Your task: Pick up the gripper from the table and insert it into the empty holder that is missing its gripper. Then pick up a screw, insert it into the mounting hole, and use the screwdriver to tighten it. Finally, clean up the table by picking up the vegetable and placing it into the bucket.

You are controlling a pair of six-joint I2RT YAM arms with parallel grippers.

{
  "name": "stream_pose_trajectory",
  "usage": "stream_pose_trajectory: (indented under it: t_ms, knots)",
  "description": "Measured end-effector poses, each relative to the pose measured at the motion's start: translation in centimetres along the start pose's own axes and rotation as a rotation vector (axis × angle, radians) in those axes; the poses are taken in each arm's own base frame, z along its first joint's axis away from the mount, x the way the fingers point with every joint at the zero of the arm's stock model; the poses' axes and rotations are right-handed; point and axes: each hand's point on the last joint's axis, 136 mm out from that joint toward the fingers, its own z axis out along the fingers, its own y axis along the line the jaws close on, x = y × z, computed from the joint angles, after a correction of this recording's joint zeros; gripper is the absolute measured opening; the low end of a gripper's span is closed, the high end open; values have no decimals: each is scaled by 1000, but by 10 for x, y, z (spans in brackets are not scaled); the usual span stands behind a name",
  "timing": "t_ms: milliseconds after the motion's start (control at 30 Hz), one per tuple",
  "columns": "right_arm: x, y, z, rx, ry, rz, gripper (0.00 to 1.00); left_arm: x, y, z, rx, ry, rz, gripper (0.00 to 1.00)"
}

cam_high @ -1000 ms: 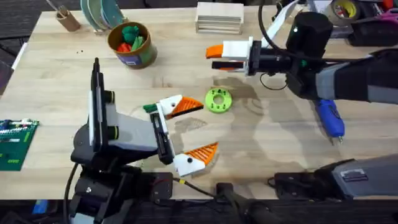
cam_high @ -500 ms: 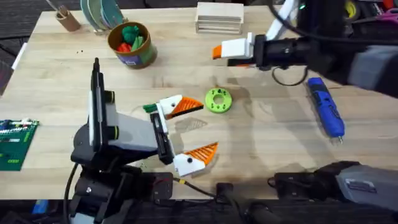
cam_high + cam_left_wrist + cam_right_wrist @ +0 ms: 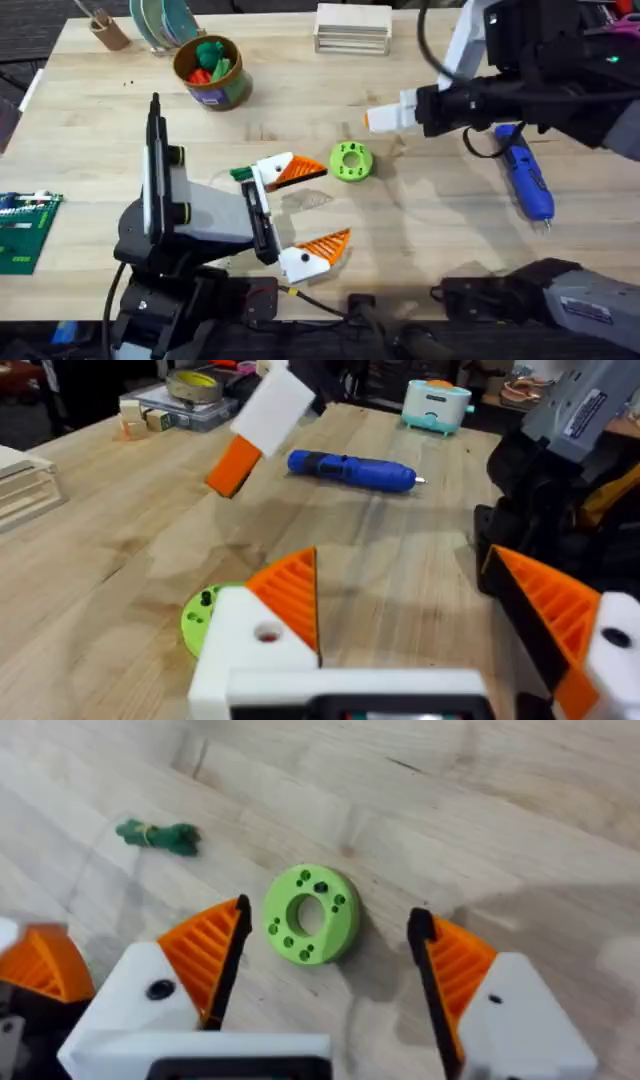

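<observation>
Blue screwdriver (image 3: 352,470) flat on table (image 3: 420,575)

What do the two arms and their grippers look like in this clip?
Both arms are black and grey with black cables. The left gripper and right gripper have white angular finger blocks faced with orange ribbed pads. The right arm carries a white label.

No readable text, label or number anywhere.
</observation>
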Motion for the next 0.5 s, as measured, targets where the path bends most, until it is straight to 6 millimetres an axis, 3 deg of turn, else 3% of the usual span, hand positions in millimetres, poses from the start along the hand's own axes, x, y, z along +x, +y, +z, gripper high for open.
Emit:
stream_pose_trajectory:
  t_ms: [267,500]
  knots:
    - [20,16,16,64,82,-252,981,0,0,0,0,0,0,993]
    - [30,15,40,107,132,-292,910,0,0,0,0,0,0,993]
